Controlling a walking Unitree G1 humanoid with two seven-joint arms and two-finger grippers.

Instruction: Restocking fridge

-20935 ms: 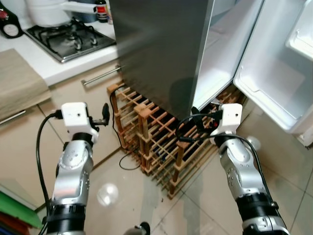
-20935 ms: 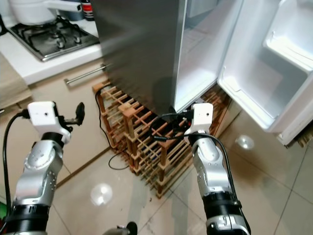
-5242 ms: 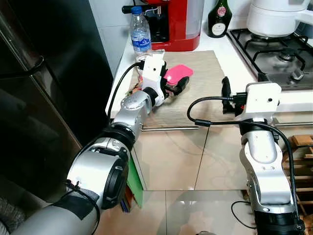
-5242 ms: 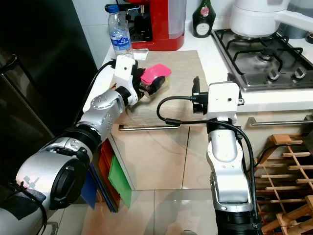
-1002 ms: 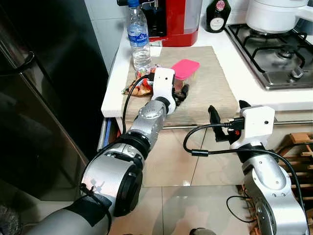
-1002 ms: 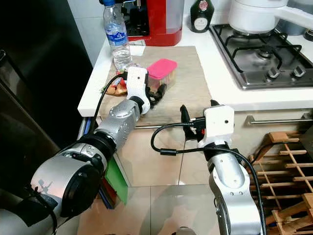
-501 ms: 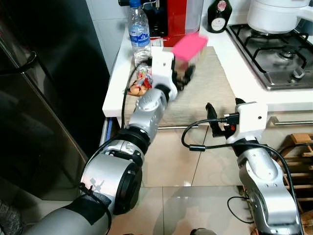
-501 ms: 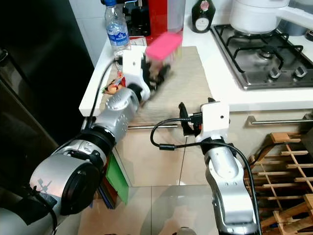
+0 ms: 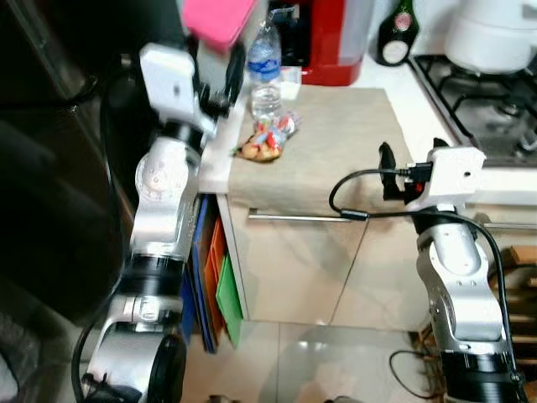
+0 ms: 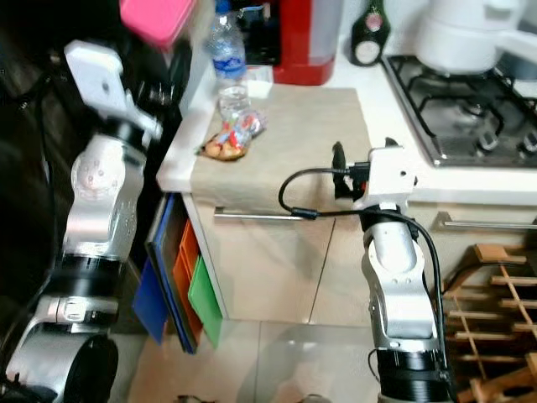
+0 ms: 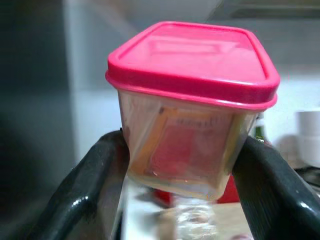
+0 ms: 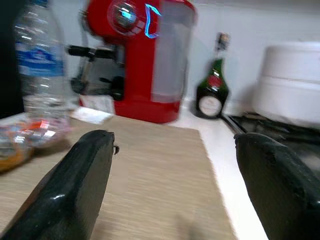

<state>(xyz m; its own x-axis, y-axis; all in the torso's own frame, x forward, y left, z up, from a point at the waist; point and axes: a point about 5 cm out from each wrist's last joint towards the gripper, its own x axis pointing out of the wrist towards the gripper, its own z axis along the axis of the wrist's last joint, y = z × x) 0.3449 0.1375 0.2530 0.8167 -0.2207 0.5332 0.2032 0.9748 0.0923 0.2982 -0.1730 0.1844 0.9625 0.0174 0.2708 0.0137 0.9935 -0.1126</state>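
My left gripper is raised high at the far left, above the left edge of the counter, clamped on the pink-lidded container. The wrist view shows one black finger pressed to each side of the clear tub, lid up and a little tilted. Something orange-red shows through the wall; I cannot tell what it is. From the head camera the container sits at the top edge of the frame, clear of the counter, with the dark fridge front just left of the arm.

My right gripper hovers at the near edge of the counter, right of centre, fingers spread wide with nothing between them. It points across the beige mat.

On the mat, far left: a water bottle standing upright, and just near of it a bag of wrapped snacks lying flat. Behind the mat stand a red coffee machine and a dark green bottle. At the far right, a gas hob with a white pot on it.

Below the counter, coloured boards stand on edge between the fridge and the cabinet.
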